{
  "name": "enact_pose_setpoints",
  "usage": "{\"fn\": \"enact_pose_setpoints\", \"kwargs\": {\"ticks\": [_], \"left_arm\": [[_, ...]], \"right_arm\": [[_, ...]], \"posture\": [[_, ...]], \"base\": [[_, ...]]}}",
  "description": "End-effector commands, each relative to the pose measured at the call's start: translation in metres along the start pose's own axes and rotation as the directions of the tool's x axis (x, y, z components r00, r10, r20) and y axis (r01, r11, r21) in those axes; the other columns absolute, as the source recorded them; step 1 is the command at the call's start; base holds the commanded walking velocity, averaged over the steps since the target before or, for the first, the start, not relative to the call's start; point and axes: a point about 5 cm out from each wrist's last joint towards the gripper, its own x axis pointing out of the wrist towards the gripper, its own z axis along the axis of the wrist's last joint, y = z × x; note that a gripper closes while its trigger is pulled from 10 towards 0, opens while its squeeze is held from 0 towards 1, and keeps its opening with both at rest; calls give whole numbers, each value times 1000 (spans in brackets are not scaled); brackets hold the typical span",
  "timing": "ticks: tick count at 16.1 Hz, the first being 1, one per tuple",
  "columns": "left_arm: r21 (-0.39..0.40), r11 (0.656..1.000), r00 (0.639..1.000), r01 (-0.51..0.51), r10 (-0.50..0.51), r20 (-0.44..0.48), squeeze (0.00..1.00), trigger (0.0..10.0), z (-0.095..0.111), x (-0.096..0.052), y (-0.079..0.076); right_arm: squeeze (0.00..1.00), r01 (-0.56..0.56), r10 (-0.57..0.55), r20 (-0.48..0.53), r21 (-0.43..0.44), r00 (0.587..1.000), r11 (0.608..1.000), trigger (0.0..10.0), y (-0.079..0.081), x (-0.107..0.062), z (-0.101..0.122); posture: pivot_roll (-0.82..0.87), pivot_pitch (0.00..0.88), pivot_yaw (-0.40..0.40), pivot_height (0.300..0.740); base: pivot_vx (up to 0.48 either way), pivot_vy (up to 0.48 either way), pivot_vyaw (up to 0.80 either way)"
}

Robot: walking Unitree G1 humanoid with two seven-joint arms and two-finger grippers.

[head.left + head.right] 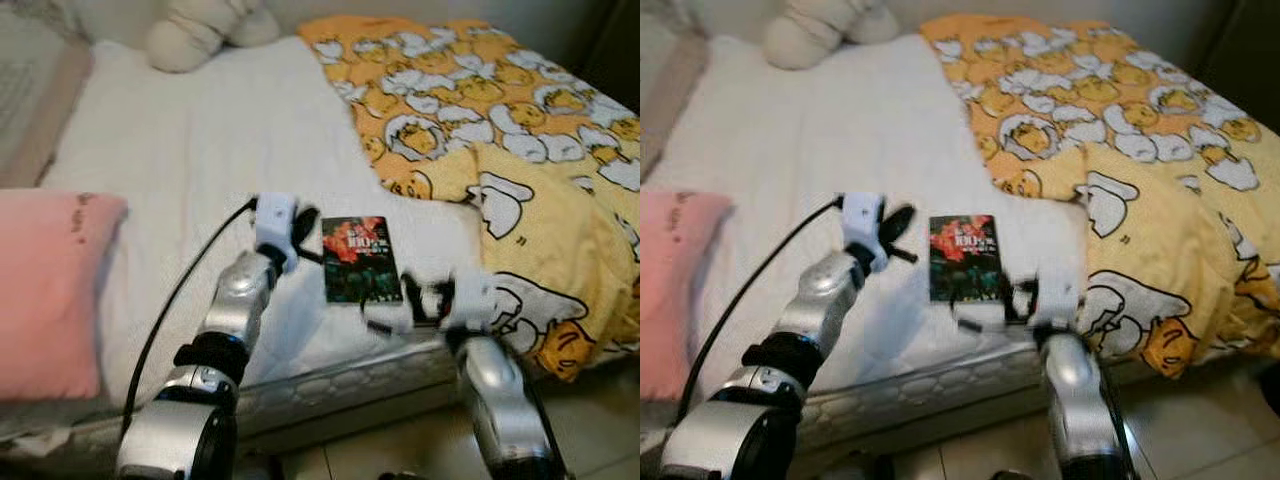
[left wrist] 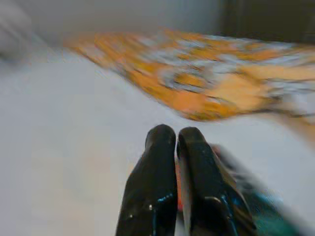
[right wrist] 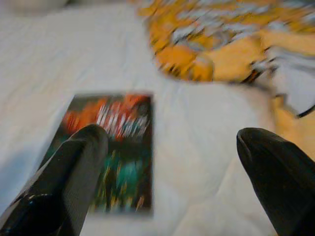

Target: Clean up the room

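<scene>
Two grippers are out over the near edge of the bed (image 1: 200, 140), and between them lies a book (image 1: 360, 258) with a dark cover, red and green artwork on it, flat on the white sheet close to the mattress's near edge. Over on the left, the left gripper (image 1: 303, 228) hangs just beside the book's far left corner, and the left wrist view shows its two black fingers (image 2: 152, 191) pressed almost together, only a thin slit between them, with nothing held. A black cable (image 1: 175, 300) loops along that silver arm. On the right, the right gripper (image 1: 405, 305) sits at the book's near right corner, at the mattress edge; it's blurred in the head views, but the right wrist view shows its fingers (image 3: 74, 177) spread wide, one tip over the book's cover and the other well off to the side above bare sheet. Whether that tip touches the cover, I cannot tell. To the right, an orange duvet (image 1: 510, 130) printed with white cartoon figures drapes over the right half of the bed and spills down the near side. A pink pillow (image 1: 45, 290) lies at the left edge, near. A cream plush toy (image 1: 195, 30) sits at the far end.
</scene>
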Motion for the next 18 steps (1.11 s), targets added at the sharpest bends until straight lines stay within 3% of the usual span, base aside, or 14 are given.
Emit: {"fn": "enact_pose_setpoints", "kwargs": {"ticks": [1, 2, 3, 4, 5, 7, 11, 14, 15, 18], "left_arm": [[72, 991, 994, -111, 110, 17, 1000, 10000, -6, -11, 10], [58, 986, 987, -154, 156, -33, 1000, 10000, -13, -18, 15], [22, 986, 986, -164, 164, -26, 1000, 10000, -16, -30, 19], [-25, 982, 982, -186, 184, -43, 1000, 10000, -21, -51, 24], [-74, 973, 975, -217, 213, -60, 1000, 10000, -24, -64, 27], [-78, 970, 972, -230, 224, -77, 1000, 10000, -33, -71, 20], [-102, 970, 974, -223, 216, -74, 1000, 10000, -23, -69, 9], [-115, 964, 967, -238, 225, -117, 1000, 10000, -30, -70, 7], [-147, 962, 968, -232, 213, -131, 1000, 10000, -32, -72, 4], [-134, 958, 963, -255, 240, -119, 1000, 10000, -30, -79, 6]], "right_arm": [[0, 130, -131, 34, 39, 991, 991, 10000, -17, -3, 5], [0, 130, -132, 40, 59, 990, 990, 10000, -18, -8, 6], [0, 118, -123, 62, 73, 990, 990, 10000, -19, -16, 9], [1000, 127, -140, 109, 118, 984, 985, 10000, -25, -32, 12], [1000, 123, -134, 89, 116, 987, 986, 10000, -30, -43, 4], [1000, 141, -147, 52, 107, 988, 984, 10000, -33, -46, -10], [1000, 88, -92, 53, 75, 994, 993, 10000, -26, -40, -8], [1000, 74, -77, 53, 58, 996, 996, 10000, -28, -33, -9], [1000, 72, -75, 51, 53, 996, 996, 10000, -28, -33, -10], [1000, 72, -74, 36, 63, 997, 995, 10000, -31, -40, -15]], "posture": [[42, 0, 31, 740], [40, 0, 28, 740], [38, 0, 25, 740], [36, 0, 24, 740], [38, 0, 22, 740], [39, 0, 23, 740], [37, 0, 17, 740], [42, 0, 7, 740], [45, 0, 2, 740], [50, 0, -6, 740]], "base": [[0, 0, 0], [0, 0, 0], [0, 0, 0], [0, 0, 0], [0, 0, 0], [0, 0, 0], [0, 0, 0], [0, 0, 0], [0, 0, 0], [0, 0, 0]]}}
